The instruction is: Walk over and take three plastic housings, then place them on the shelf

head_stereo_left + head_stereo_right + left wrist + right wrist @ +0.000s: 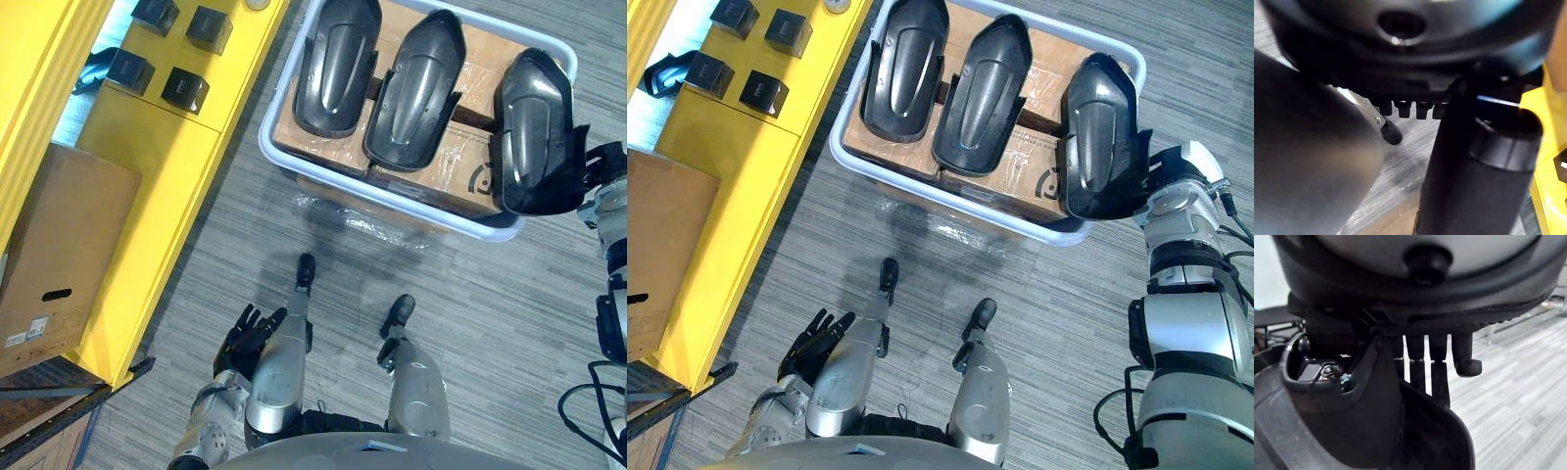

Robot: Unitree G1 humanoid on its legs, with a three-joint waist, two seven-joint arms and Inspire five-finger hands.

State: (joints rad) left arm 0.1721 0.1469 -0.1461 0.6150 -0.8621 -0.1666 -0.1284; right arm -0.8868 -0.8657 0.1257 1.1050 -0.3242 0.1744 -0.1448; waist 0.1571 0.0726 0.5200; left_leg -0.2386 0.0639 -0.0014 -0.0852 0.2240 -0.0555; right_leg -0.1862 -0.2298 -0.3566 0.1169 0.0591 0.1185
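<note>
Three dark plastic housings in the left eye view, lying side by side on cardboard boxes (460, 157) inside a white tray (392, 198) on grey carpet (470, 323): left housing (338, 69), middle housing (411, 88), right housing (534, 127). Right housing at the tray's right side, beside the other two. Yellow shelf (147, 166) just left of the tray, with four small black boxes (184, 90) on top and no housing on it. Brown carton (59, 255) at the far left, against the shelf. Left hand (250, 333) low and well apart from the tray, spread and holding nothing.

Same layout in the right eye view. Right hand (1168, 168) up against the right edge of the right housing, gripping it.

Left wrist view: fingers (1406, 110) straight in a row, thumb standing out in front, carpet beyond, nothing held.

Right wrist view: curved dark wall of the right housing close against the right hand. That hand is closed on the housing.
</note>
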